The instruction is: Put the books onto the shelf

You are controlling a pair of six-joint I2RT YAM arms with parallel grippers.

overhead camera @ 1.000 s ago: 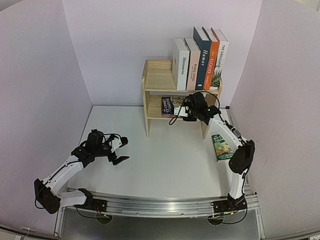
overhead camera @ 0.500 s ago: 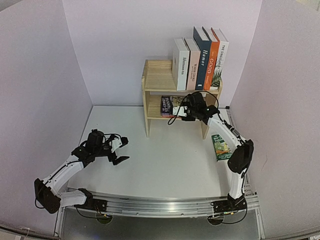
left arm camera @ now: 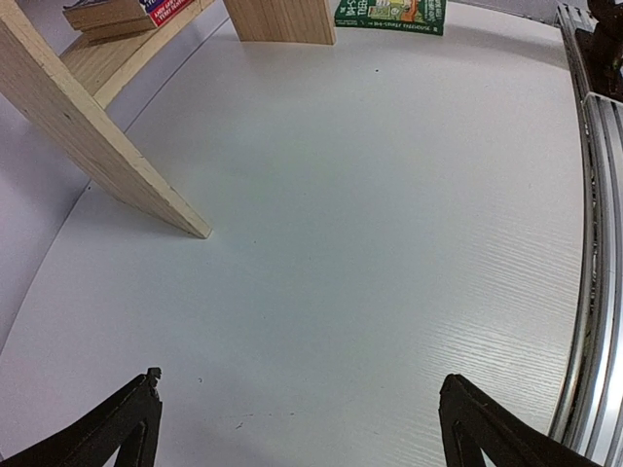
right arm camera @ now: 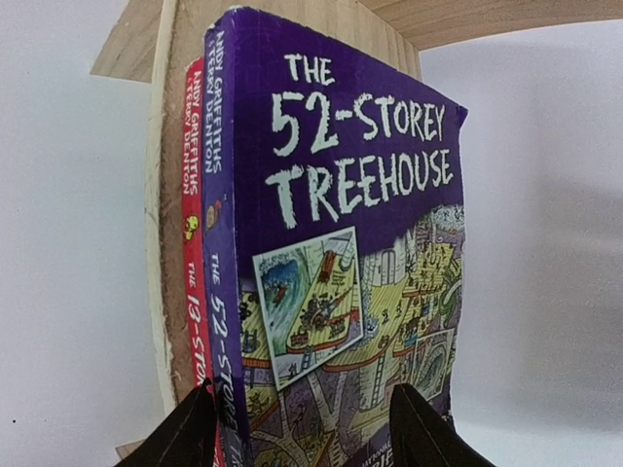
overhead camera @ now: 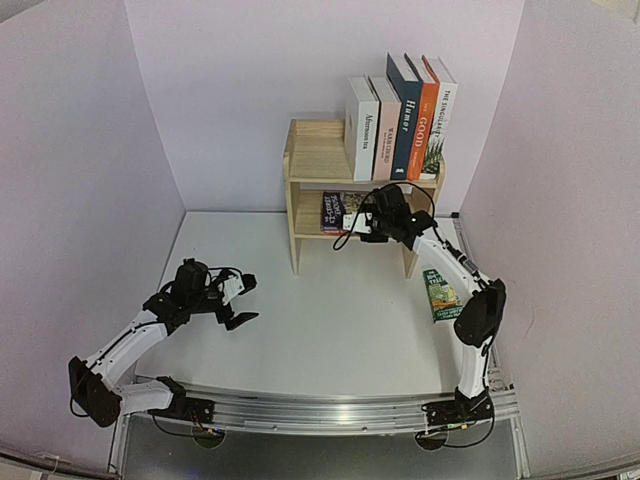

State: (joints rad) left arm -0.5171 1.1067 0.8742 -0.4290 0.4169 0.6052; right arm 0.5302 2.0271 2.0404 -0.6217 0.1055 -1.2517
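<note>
Right gripper (right arm camera: 304, 409), fingers apart like the left gripper (left arm camera: 302, 379), straddles a likely light, floppy paperback (right arm camera: 360, 195) best pinched spine-side.

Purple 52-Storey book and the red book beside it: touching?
Touching. Right wrist view: the purple book lies flat against the red book, spines side by side, no gap.

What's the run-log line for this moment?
right end effector: open, at purple book on lower tier of shelf | left end effector: open, above table, empty | green book: on table, unshelved
</note>
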